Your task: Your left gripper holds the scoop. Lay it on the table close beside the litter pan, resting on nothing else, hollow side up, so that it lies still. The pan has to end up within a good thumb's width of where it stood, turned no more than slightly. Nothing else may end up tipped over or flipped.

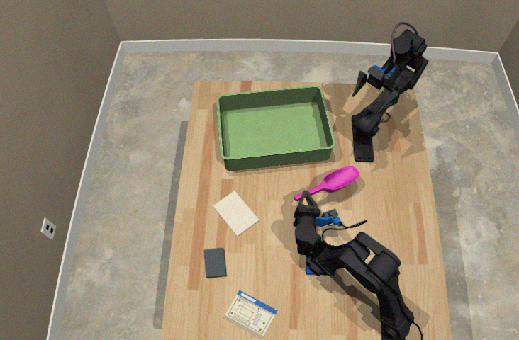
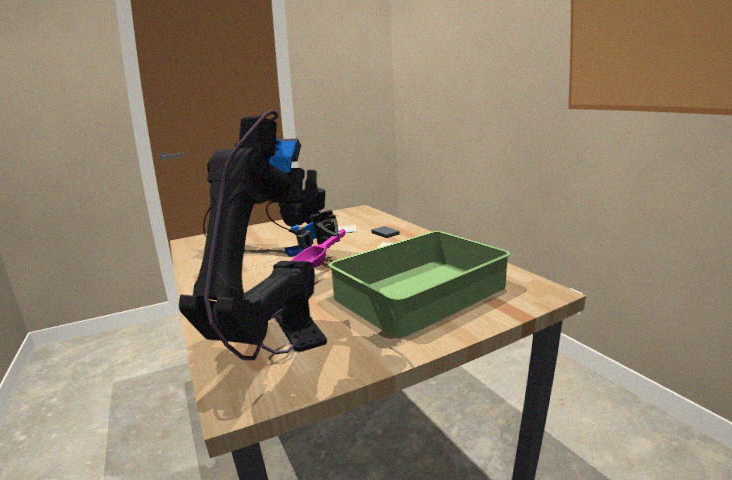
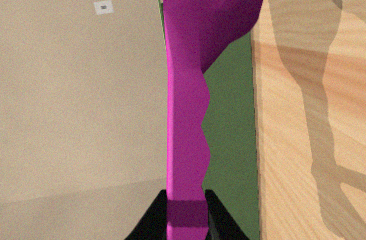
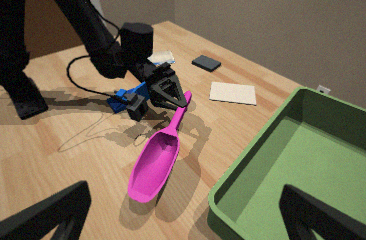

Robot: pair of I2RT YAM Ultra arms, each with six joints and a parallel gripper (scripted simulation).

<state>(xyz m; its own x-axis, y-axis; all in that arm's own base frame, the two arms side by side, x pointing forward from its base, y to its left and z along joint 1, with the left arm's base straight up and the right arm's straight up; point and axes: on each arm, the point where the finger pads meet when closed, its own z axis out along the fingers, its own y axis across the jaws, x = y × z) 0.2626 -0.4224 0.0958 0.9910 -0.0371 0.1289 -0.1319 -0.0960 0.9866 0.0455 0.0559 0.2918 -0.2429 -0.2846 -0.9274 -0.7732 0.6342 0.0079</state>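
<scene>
The magenta scoop (image 1: 340,179) (image 2: 312,254) (image 3: 186,125) (image 4: 156,165) is in the air above the wooden table (image 1: 268,276), hollow side up, its shadow offset below it. My left gripper (image 1: 306,195) (image 3: 186,199) (image 4: 185,108) is shut on its handle near the end. The bowl points away from the left arm, toward the right arm's base. The green litter pan (image 1: 276,160) (image 2: 446,316) (image 3: 231,125) stands upright and empty beside the scoop, with a gap between them in the top view. My right gripper (image 4: 184,192) is open and empty, raised near the pan's right end.
The right arm's base (image 1: 364,150) stands between the pan and the table's right side, near the scoop's bowl. A white card (image 1: 236,213) (image 4: 233,93), a dark flat block (image 1: 215,262) (image 4: 206,63) and a printed box (image 1: 249,314) lie further off. A blue thing (image 1: 312,273) is partly under the left arm.
</scene>
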